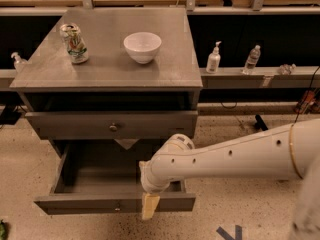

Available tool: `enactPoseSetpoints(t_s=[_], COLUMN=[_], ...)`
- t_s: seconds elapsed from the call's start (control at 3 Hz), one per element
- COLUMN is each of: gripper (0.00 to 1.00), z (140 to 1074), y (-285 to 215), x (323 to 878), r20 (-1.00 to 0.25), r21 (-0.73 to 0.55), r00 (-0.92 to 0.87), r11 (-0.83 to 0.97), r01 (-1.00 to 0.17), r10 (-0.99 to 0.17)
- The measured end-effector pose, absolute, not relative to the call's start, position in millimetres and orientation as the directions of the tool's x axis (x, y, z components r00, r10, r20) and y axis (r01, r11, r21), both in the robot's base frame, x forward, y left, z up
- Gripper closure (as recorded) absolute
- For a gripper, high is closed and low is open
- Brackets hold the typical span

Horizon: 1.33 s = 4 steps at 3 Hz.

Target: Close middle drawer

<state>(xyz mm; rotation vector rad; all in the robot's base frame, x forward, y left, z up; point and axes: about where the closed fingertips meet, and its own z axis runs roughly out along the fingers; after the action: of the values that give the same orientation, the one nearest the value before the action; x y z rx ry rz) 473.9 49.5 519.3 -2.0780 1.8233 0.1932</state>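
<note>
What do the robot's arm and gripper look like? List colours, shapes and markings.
The arm is a smooth, off-white tube with small dark dots along it, a rounded joint and a thin tan ring. The gripper, at the middle drawer front edge, is pale yellowish. No cables show.

We see thick off-white tubular arm (pixel 250 156), small dark holes (pixel 230 152) along it, thin gold ring (pixel 292 151) far right. Tan gripper (pixel 150 205) sits below tabletop's (pixel 110 71) front edge, right of centre.

Speckled floor (pixel 235 130), grey cabinet (pixel 100 70), low shelf (pixel 260 80)
</note>
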Motion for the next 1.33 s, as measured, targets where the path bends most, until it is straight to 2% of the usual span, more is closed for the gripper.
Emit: enactPoseSetpoints(t_s=[1.0, 1.33], gripper=[0.02, 0.16], z=[403, 389], y=[23, 29], x=[483, 498], r20=[-0.325, -0.303], r21=[-0.093, -0.1], r00=[0.069, 0.071], r11=[-0.04, -0.042], r01=[-0.995, -0.994], r10=[-0.943, -0.95])
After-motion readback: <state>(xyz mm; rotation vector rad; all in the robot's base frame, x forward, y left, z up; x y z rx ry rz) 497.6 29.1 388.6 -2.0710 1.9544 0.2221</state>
